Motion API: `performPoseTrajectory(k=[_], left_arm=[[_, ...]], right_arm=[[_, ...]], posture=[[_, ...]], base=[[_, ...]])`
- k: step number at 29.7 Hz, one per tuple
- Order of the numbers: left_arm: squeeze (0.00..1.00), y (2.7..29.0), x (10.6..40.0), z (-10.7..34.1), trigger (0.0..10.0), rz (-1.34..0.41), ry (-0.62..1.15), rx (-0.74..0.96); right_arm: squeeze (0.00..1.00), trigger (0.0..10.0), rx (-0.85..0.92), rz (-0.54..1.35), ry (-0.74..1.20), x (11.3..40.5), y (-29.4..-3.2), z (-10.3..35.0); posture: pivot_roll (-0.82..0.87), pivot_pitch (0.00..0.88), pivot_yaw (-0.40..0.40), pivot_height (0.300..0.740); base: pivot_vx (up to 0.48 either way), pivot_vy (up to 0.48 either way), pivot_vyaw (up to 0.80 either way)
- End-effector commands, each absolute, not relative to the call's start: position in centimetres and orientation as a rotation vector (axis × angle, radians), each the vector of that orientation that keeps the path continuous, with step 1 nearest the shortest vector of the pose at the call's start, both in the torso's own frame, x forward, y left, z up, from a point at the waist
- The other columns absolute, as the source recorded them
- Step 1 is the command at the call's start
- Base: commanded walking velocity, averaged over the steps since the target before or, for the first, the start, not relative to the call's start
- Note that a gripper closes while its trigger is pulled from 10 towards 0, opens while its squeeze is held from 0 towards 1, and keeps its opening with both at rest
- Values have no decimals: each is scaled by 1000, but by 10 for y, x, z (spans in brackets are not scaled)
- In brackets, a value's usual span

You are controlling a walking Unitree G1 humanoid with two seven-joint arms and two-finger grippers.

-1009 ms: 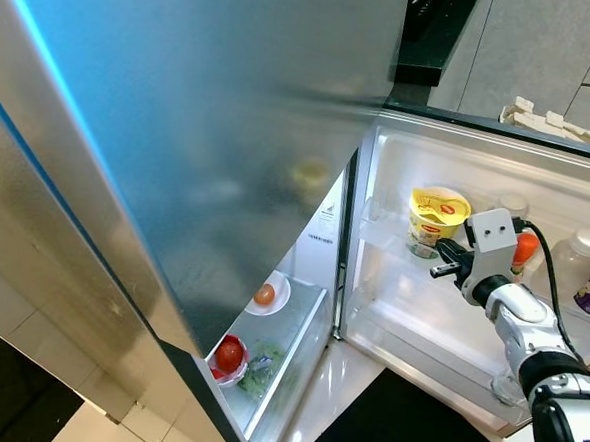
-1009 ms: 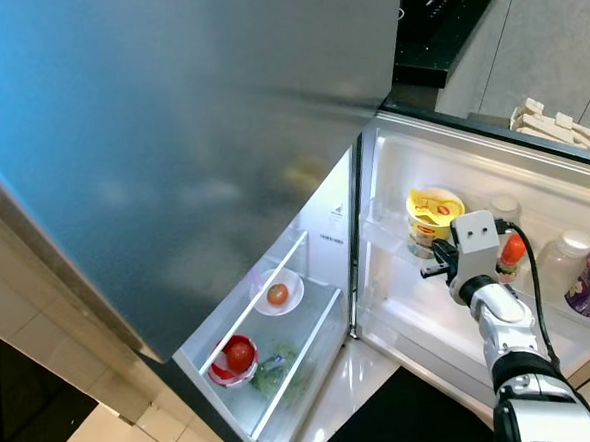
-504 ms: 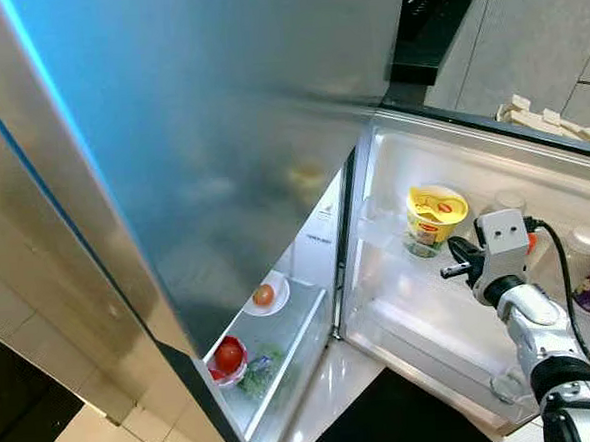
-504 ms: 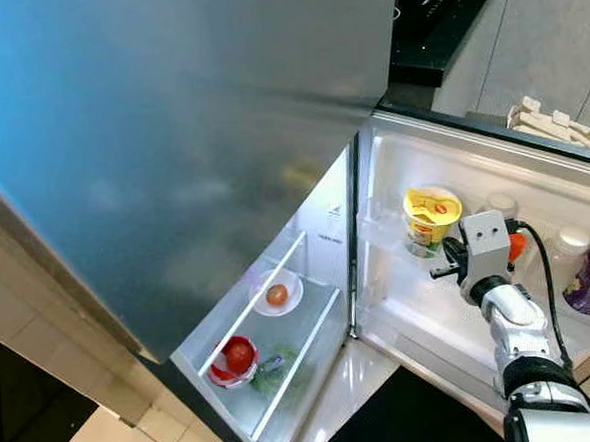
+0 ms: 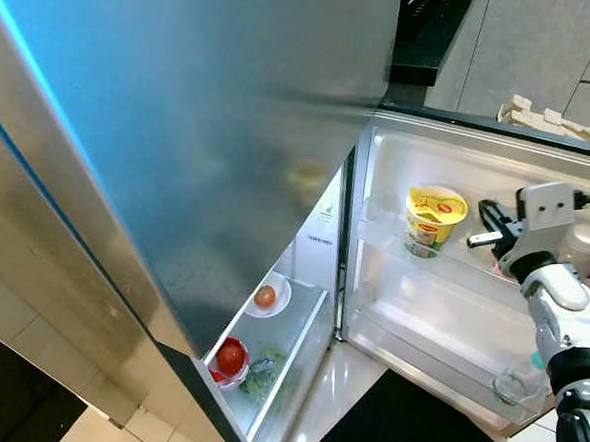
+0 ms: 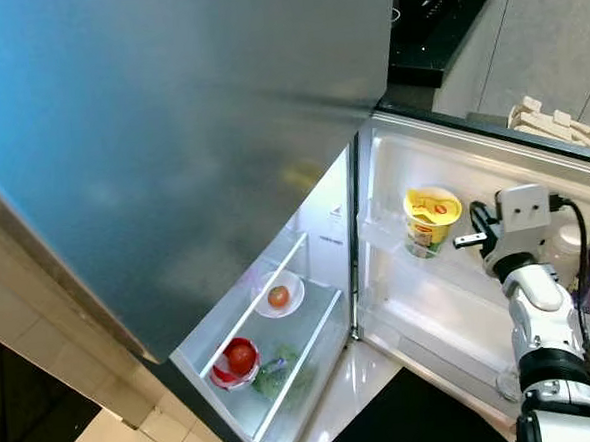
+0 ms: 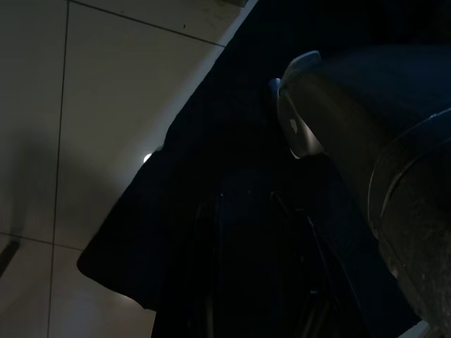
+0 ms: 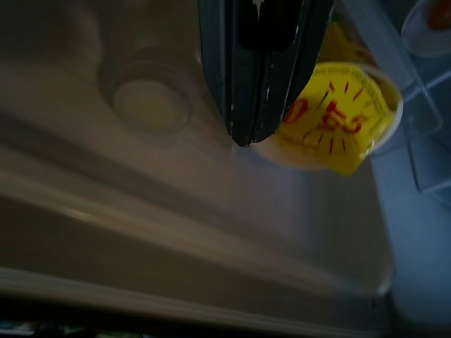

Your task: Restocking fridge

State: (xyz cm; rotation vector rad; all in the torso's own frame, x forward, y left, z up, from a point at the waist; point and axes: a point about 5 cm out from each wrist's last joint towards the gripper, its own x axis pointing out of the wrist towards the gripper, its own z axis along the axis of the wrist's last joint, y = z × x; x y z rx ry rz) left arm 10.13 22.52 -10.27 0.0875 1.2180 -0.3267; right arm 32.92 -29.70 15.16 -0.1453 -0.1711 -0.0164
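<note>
- Yellow round noodle cup [image 5: 436,219] stands upright, lid up, on open fridge door's white shelf [image 5: 384,234].
- Right gripper [image 5: 483,227] just right of cup, black fingers [image 8: 262,67] pressed together, empty, aimed left.

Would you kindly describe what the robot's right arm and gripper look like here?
The right arm is built of rounded silver-white segments with black joints. A boxy white wrist housing carries two small dark dots, and a black cable loops from it down along the forearm. The right gripper has long, glossy black fingers.
</note>
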Motion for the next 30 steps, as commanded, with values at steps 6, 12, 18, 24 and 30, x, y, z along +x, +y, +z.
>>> performPoseTrajectory(k=[6,12,18,24,30], left_arm=[[0,227,98,-103,10000,-335,1241,103],[0,227,97,-103,10000,-334,1242,103],[0,228,97,-103,10000,-333,1245,103],[0,228,97,-103,10000,-337,1247,105],[0,228,95,-104,10000,-340,1250,107]], right_arm=[[1000,10000,-129,-30,-217,331,-293,159],[1000,10000,-126,-73,-225,334,-294,163],[90,10000,-133,-170,-203,335,-300,165],[0,10000,-119,-200,-160,335,-303,161],[0,10000,-100,-230,-122,340,-304,159]], posture=[[48,24,71,740],[53,22,69,740],[53,23,72,740],[50,27,75,740],[53,34,79,740]], base=[[0,0,0],[0,0,0],[0,0,0],[0,0,0],[0,0,0]])
